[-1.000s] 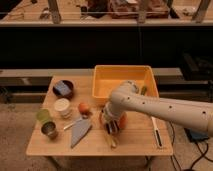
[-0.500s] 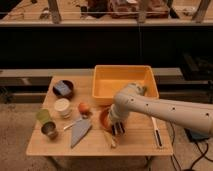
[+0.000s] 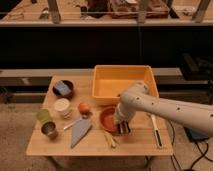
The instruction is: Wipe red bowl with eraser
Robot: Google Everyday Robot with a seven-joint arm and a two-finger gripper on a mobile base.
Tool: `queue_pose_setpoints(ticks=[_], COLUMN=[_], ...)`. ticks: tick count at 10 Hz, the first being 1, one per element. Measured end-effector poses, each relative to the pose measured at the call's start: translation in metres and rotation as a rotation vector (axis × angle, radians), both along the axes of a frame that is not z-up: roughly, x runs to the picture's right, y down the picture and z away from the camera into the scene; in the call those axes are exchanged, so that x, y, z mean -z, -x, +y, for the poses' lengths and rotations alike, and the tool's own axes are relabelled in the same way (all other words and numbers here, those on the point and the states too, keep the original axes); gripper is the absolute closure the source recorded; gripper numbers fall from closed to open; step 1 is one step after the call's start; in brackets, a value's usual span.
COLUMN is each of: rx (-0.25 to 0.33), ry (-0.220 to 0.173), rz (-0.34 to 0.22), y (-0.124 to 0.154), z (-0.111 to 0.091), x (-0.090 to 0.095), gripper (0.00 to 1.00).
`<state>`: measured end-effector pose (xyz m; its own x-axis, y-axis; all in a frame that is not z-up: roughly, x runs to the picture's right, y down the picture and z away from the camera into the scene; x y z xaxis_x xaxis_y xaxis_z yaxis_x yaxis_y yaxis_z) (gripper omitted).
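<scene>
The red bowl [image 3: 106, 119] sits on the wooden table [image 3: 140, 145], just in front of the yellow-orange tub. My gripper [image 3: 123, 128] points down at the bowl's right rim, at the end of the white arm that comes in from the right. A dark shape shows at the gripper's tip. I cannot tell the eraser apart from it, and no eraser lies anywhere else on the table.
A yellow-orange tub [image 3: 125, 82] stands at the back. A purple bowl [image 3: 63, 90] holding a blue block, a white cup [image 3: 62, 106], an orange ball [image 3: 84, 107], a green cup [image 3: 44, 116], a metal cup [image 3: 49, 130] and a grey scraper [image 3: 80, 131] are on the left. A white-handled tool [image 3: 156, 131] lies on the right.
The gripper has slid a little to the right, from over the bowl's middle to its right rim. More of the bowl's inside now shows.
</scene>
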<state>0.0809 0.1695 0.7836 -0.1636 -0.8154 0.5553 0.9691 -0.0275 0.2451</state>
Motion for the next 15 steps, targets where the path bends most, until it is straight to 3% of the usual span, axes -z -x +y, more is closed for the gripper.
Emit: queue_pose_setpoints(ticks=[8, 11, 13, 15], rx=[-0.014, 0.008, 0.049, 0.070], ry=[-0.008, -0.017, -0.030, -0.038], rz=[-0.005, -0.037, -0.085, -0.123], y=[0.008, 0.028, 0.060, 0.073], z=[-0.033, -0.042, -0.046, -0.047], x=[-0.023, -0.023, -0.017, -0.011], gripper=[1.00, 1.00, 1.00, 1.00])
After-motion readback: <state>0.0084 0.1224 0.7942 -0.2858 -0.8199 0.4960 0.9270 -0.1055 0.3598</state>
